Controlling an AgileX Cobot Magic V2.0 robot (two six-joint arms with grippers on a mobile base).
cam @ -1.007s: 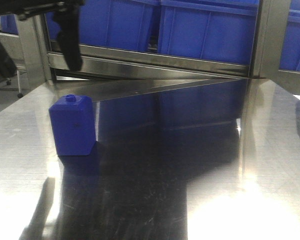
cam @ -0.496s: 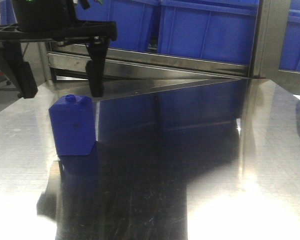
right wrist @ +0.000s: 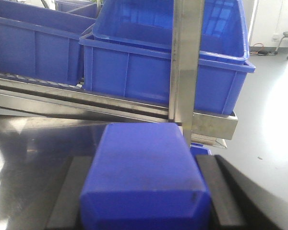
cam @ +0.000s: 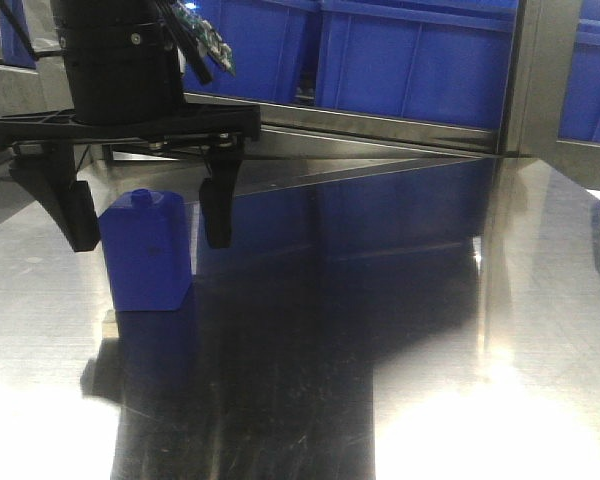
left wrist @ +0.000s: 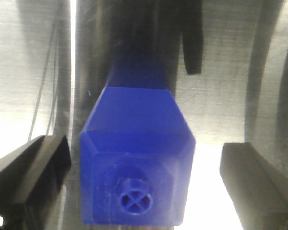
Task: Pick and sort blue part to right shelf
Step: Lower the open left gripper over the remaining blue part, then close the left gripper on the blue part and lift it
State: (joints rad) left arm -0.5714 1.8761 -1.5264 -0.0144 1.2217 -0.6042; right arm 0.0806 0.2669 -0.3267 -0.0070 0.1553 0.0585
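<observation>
My right gripper is shut on a deep-blue block, the blue part. It holds the part off the table in front of the right shelf; the knob end is hidden. The right gripper does not show in the front view. A squatter blue block with a small round knob stands on the steel table at the left. My left gripper is open, with one finger on each side of this block and gaps on both sides. The left wrist view looks down on the block between the open gripper.
The shelf's flat steel front bar runs along the table's far edge, with large blue bins behind it. A steel upright stands at the right. Blue bins on rails fill the right wrist view.
My left gripper has come down from the top left, with its jaws open, until its fingers straddle the squat block. The block has not moved.
</observation>
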